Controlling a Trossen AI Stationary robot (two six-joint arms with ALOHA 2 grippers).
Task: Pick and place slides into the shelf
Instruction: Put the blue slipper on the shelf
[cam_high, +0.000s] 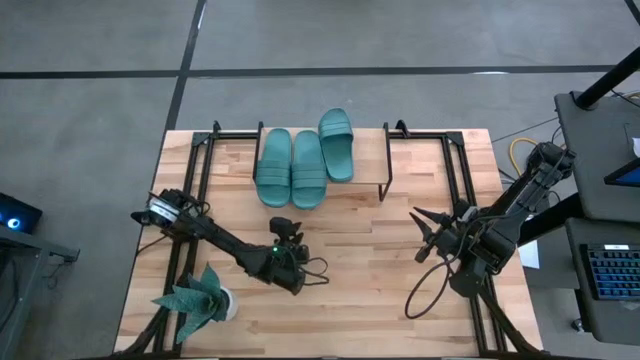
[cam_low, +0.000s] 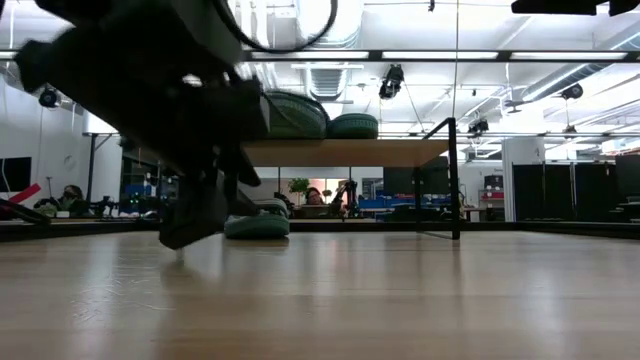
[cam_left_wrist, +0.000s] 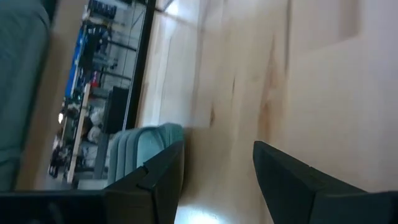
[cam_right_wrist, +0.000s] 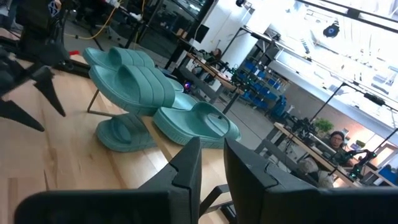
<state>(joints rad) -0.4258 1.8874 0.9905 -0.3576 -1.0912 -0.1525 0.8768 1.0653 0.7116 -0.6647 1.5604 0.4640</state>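
Note:
Three teal slides lie soles down on the shelf's plank top, two side by side and one farther back. The low view shows slides on the plank and another slide on the table under it. My left gripper hangs low over the table just in front of the shelf, pointing at it, open and empty; bare wood lies between its fingers, and a slide's ribbed strap shows beyond them. My right gripper waits raised at the right, fingers slightly apart, empty.
A teal leafy plant in a white pot stands at the table's near left corner, close in front of my left arm. Black frame rails run along both table sides. Bare wood lies between the two arms.

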